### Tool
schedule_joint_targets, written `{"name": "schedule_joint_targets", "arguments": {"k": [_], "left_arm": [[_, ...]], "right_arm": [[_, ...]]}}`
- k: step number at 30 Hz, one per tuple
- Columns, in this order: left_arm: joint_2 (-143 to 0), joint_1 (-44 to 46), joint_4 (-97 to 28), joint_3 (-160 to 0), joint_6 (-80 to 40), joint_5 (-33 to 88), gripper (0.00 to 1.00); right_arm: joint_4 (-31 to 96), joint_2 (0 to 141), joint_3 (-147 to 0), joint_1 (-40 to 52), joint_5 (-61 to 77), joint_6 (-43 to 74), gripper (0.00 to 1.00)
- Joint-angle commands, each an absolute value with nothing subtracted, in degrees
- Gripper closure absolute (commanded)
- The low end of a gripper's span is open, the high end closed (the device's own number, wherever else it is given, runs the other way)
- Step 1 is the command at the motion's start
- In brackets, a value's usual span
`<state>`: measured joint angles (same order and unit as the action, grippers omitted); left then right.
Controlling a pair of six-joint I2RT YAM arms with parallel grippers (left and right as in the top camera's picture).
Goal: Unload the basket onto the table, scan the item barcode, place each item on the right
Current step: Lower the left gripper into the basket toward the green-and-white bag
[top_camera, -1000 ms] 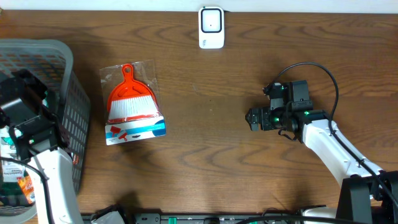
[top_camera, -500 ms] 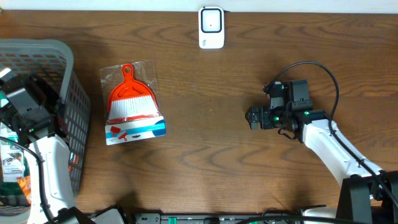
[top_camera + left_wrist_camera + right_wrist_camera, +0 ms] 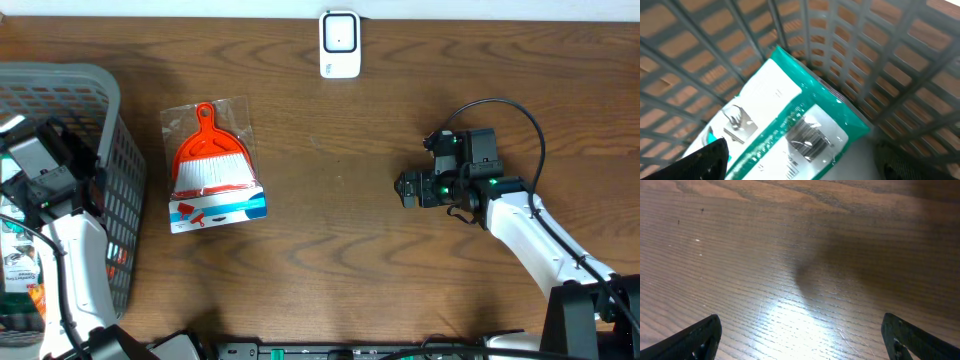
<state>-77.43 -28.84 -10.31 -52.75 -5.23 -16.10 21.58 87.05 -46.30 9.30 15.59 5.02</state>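
Left hand (image 3: pixel 806 163) hangs open inside the grey basket (image 3: pixel 880 55) — over a teal packet (image 3: pixel 790 120); right hand (image 3: pixel 802 336), open too, above the counter (image 3: pixel 790 255).

Under the right gripper (image 3: pixel 801 339) the table (image 3: pixel 790 240) is brown wood with a fine grain, smooth, and a little glossy where the light reflects. Its fingers (image 3: pixel 700 339) look like matt black plastic. Just ahead of the left gripper (image 3: pixel 807 161) lies a packet (image 3: pixel 790 115) of shiny teal and white film, slightly wrinkled. Around it the basket (image 3: pixel 880 45) is a matt grey plastic lattice. Far from both hands, the orange brush (image 3: pixel 205 150) is smooth plastic inside a clear glossy bag (image 3: pixel 240 115), and the scanner (image 3: pixel 340 44) is smooth white plastic.
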Motion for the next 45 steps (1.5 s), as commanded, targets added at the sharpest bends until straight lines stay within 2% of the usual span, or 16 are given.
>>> {"name": "schedule_joint_targets", "arguments": {"k": [1,6,9,15,26,33,40,45], "left_arm": [[-79.7,-31.0,-11.5,-50.5,-8.5,-13.0,0.08],[-79.7,-36.0,-11.5,-54.2,-7.9,-11.9,0.08],[-79.7,-39.1,-11.2,-56.9,-4.7,-7.7,0.07],[-80.4,-41.3,-10.5,-61.1,1.7,-7.4,0.07],[-87.1,-41.2,-16.4,-62.0,4.4,-3.6,0.07],[-88.0,-37.7,-18.7,-62.0,9.5,-3.7,0.07],[-88.0,-31.5,-21.5,-62.0,10.9,-11.3,0.07],[-88.0,-31.0,-22.9,-62.0,10.4,-13.9,0.07]], "right_arm": [[21.5,87.4,-46.0,9.8,15.2,5.5,0.01],[22.3,87.4,-46.0,9.8,15.2,5.5,0.01],[22.5,87.4,-46.0,9.8,15.2,5.5,0.01],[22.5,87.4,-46.0,9.8,15.2,5.8,0.01],[21.9,87.4,-46.0,9.8,15.2,6.4,0.01],[20.6,87.4,-46.0,9.8,15.2,6.4,0.01],[18.8,87.4,-46.0,9.8,15.1,6.3,0.01],[19.1,87.4,-46.0,9.8,14.8,5.0,0.01]]}}
